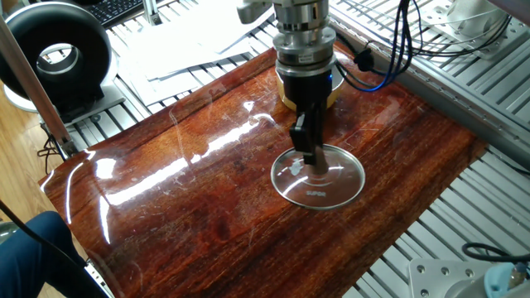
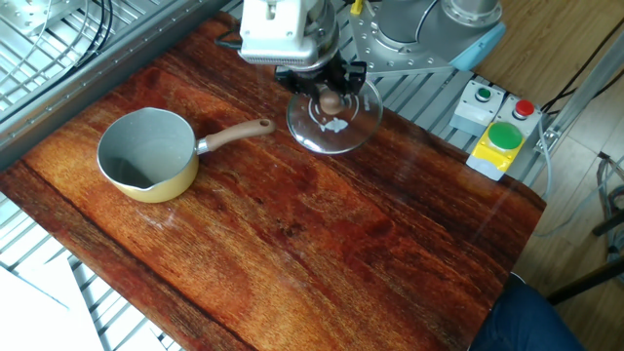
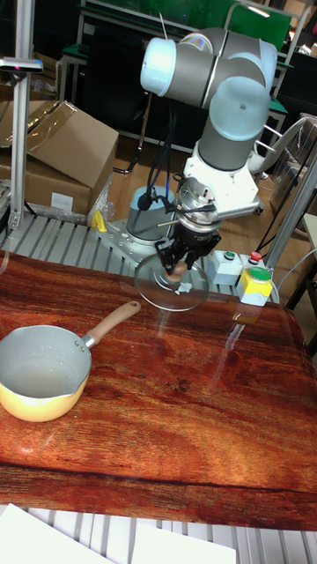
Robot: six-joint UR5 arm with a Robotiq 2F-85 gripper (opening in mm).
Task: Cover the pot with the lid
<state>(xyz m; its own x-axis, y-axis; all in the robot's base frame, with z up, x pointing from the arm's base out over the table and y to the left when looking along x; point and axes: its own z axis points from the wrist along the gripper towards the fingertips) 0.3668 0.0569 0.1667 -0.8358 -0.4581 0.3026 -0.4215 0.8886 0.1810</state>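
Observation:
The yellow pot (image 2: 146,156) stands on the wooden table (image 2: 322,244) at the left, its pale inside bare and its wooden handle (image 2: 239,134) pointing right. It also shows in the tall view, pot (image 3: 40,374) at the lower left. Behind the arm only a yellow sliver of the pot (image 1: 329,101) peeks out. The clear glass lid (image 2: 327,139) hangs well above the table, right of the handle tip. My gripper (image 2: 331,99) is shut on its brown knob. The lid (image 1: 335,184) and gripper (image 1: 313,162) show again here, and the lid (image 3: 158,286) hangs under the gripper (image 3: 180,269).
A yellow box with green and red buttons (image 2: 497,136) sits past the table's right corner. A black round device (image 1: 58,54) and papers (image 1: 190,41) lie beyond the far edge. Cardboard boxes (image 3: 62,150) stand behind. Aluminium rails surround the table.

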